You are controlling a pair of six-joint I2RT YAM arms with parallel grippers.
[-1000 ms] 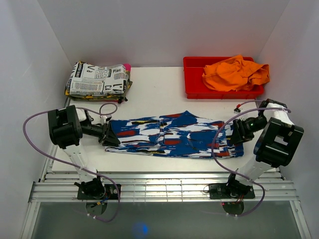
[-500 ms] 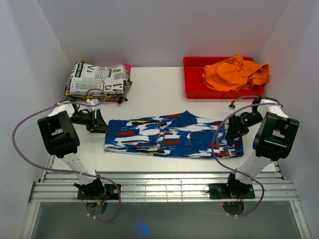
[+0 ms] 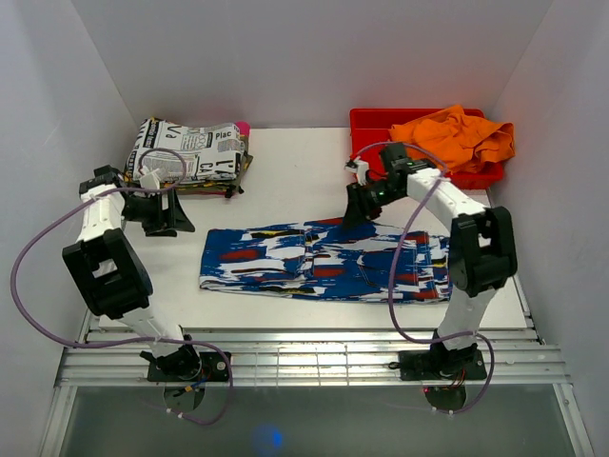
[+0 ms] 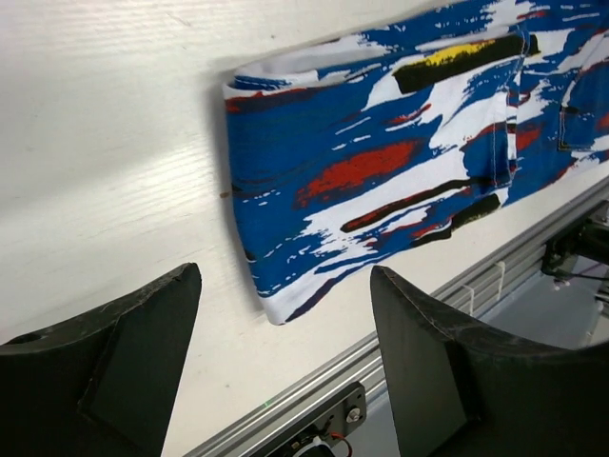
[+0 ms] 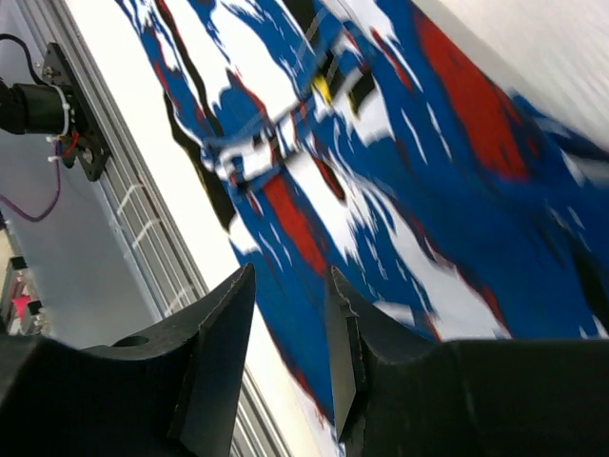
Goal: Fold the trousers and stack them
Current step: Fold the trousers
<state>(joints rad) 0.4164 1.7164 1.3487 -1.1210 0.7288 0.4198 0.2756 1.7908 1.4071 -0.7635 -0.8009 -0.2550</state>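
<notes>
Now trousers (image 3: 324, 262) lie flat on surface (image 3: 285, 181) toward near edge, folded lengthwise into long band, likely ready for crosswise fold. Left tool (image 3: 174, 221) apart from band's left end, arm stretched along left side, fingers wide, empty. Right tool (image 3: 358, 214) angled down over band's far edge, gap narrow, nothing pinched. Newspaper-print stack (image 3: 186, 152) far left: probable stacking spot.

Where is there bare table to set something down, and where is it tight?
Free: the table, back middle, between the newspaper-print stack and red bin; the strip between trousers and near rail. Crowded: left gripper beside the stack, right gripper at the trousers' back edge.
</notes>
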